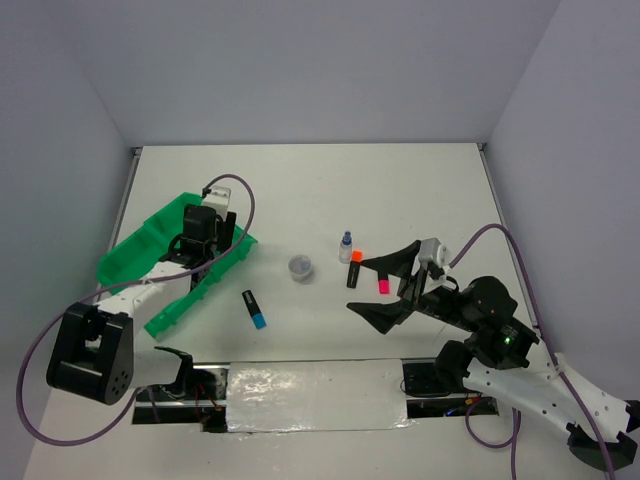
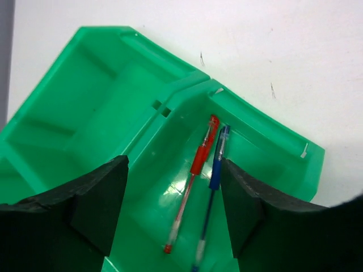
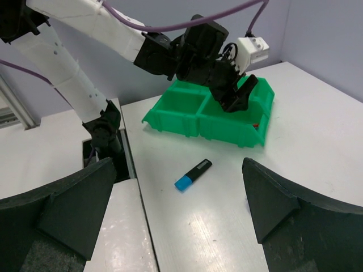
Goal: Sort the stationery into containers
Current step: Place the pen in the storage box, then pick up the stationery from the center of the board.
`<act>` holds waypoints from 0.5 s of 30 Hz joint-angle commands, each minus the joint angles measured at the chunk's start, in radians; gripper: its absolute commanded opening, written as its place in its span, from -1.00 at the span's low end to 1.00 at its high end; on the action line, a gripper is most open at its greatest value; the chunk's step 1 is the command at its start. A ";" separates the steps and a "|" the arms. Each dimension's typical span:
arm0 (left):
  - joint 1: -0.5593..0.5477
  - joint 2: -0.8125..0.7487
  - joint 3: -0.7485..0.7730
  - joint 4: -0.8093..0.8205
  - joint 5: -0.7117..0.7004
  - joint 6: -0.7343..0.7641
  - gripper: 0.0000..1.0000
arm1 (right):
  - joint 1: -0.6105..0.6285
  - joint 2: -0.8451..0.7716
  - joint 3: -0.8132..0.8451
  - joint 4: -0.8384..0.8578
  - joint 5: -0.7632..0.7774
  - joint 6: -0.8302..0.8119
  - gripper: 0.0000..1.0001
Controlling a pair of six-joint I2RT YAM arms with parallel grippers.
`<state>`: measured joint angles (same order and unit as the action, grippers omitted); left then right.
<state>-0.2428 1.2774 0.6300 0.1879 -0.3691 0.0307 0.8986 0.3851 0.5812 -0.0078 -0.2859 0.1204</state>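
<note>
My left gripper (image 2: 173, 209) is open above the green tray (image 2: 108, 107), with nothing between its fingers. Below it, a red pen (image 2: 195, 170) and a blue pen (image 2: 214, 175) lie side by side in one compartment, a little blurred. From above, the left gripper (image 1: 200, 235) hangs over the tray (image 1: 130, 255). On the table lie a blue-ended highlighter (image 1: 254, 309), a clear tub (image 1: 300, 267), a small bottle (image 1: 346, 247), an orange-ended highlighter (image 1: 354, 270) and a pink-ended one (image 1: 383, 280). My right gripper (image 1: 357, 285) is wide open and empty, raised high beside the last two.
The right wrist view looks across the table: the blue-ended highlighter (image 3: 193, 174) lies ahead of the right gripper (image 3: 178, 209), with the tray (image 3: 187, 122) and left arm beyond. A shiny strip (image 1: 310, 395) runs along the near edge. Walls close in the table.
</note>
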 commanded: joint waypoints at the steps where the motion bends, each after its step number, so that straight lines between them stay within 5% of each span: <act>1: 0.000 -0.070 0.036 0.050 -0.004 0.014 0.58 | -0.004 0.012 0.002 0.029 -0.018 -0.015 1.00; 4: -0.001 -0.121 0.091 0.003 0.071 0.014 0.64 | -0.004 0.020 0.005 0.029 -0.016 -0.015 1.00; 6: -0.013 -0.119 0.187 -0.060 0.219 0.008 0.99 | -0.004 0.024 0.005 0.029 -0.007 -0.010 1.00; 8: -0.088 -0.070 0.300 -0.200 0.265 0.002 0.99 | -0.004 0.024 0.006 0.026 0.030 0.002 1.00; 12: -0.329 0.023 0.378 -0.335 0.101 -0.151 0.99 | -0.004 -0.006 0.003 0.016 0.160 0.021 1.00; 15: -0.361 0.023 0.327 -0.317 0.139 -0.315 0.99 | -0.004 -0.044 -0.015 0.015 0.325 0.044 1.00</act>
<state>-0.5797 1.2823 0.9985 -0.0315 -0.2321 -0.0933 0.8986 0.3824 0.5774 -0.0132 -0.1398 0.1383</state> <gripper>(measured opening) 0.993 0.997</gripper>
